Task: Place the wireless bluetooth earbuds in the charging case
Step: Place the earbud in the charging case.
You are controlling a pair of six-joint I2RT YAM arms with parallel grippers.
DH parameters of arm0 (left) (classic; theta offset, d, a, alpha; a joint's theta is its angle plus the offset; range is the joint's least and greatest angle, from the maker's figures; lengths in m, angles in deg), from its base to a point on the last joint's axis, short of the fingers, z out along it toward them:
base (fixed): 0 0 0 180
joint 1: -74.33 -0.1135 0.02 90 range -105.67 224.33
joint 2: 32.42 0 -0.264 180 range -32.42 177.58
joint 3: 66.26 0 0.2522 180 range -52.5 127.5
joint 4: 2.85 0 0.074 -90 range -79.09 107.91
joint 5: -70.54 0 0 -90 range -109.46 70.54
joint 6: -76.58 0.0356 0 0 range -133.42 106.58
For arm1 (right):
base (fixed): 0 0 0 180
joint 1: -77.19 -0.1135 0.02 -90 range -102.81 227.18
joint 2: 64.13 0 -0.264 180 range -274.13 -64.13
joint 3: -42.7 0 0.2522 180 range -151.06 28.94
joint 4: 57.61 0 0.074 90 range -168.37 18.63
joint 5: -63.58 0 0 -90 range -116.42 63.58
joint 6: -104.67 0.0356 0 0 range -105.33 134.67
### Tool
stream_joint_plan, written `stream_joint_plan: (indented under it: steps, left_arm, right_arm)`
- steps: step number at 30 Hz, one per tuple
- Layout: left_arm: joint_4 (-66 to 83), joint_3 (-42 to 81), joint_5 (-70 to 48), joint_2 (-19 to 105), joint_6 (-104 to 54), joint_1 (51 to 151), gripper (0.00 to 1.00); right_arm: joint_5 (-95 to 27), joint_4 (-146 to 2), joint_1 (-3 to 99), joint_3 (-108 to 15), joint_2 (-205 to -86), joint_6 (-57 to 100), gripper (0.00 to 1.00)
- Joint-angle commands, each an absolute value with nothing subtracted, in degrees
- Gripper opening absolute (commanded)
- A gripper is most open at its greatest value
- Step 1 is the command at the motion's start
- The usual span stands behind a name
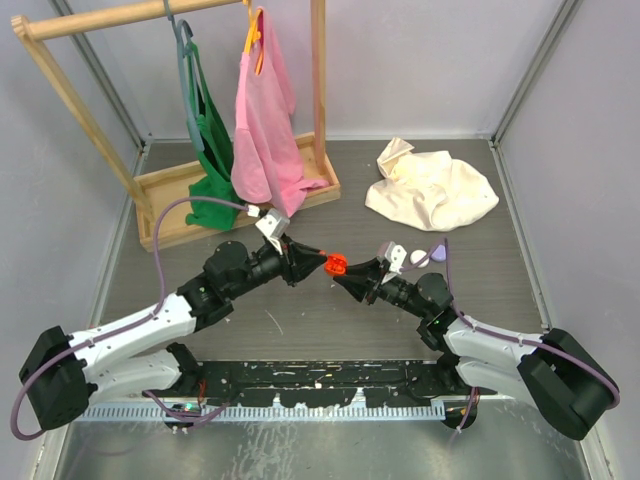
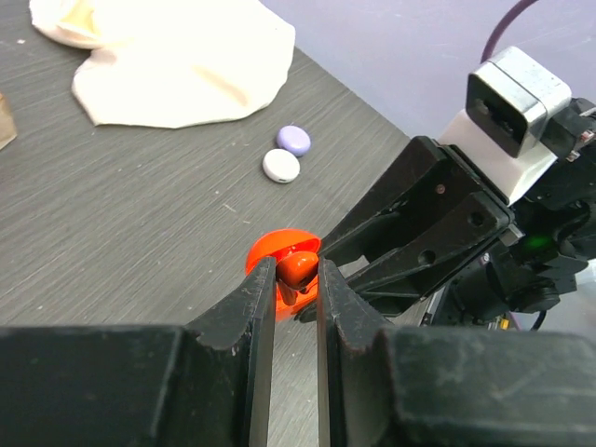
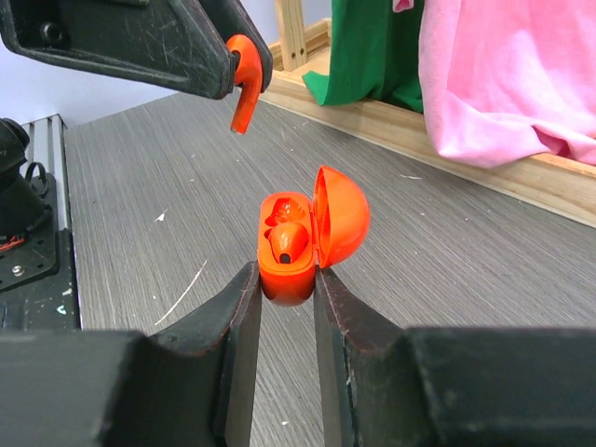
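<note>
my left gripper [image 2: 298,282] is pinched tight on a red earbud [image 3: 241,86], its stem pointing down, near the open mouth of the red charging case [image 3: 287,285]. my right gripper [image 3: 286,272] is clamped on the case's body, the lid [image 3: 341,216] swung open, a second red earbud [image 3: 289,240] seated inside, above the grey table [image 3: 140,205].

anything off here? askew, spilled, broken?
Grasp looks fine: red case open in the right tool, one earbud seated, the second earbud in the left tool. Only oddity: a cream cloth lies crumpled on the table, while the pink garment and green garment hang on the rack.
</note>
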State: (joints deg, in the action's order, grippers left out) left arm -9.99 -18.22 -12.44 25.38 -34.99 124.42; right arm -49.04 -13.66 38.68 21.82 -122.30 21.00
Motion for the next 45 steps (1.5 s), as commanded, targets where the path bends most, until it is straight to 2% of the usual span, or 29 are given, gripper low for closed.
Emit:
stream_joint_plan:
  steps: [1,18,45]
  left_arm:
    - [-19.32,-18.23,-9.26,26.92,-33.72,125.21,0.07]
    - [-23.26,-19.32,-9.76,32.52,-31.59,127.32,0.07]
    - [-21.28,-20.97,-9.85,32.27,-28.60,127.93,0.08]
  right_arm:
    - [-50.06,-8.23,38.89,21.62,-121.97,21.77,0.01]
    - [-49.27,-7.61,38.87,22.36,-120.39,22.06,0.01]
    - [-48.38,-7.69,38.92,22.71,-119.44,22.00,0.01]
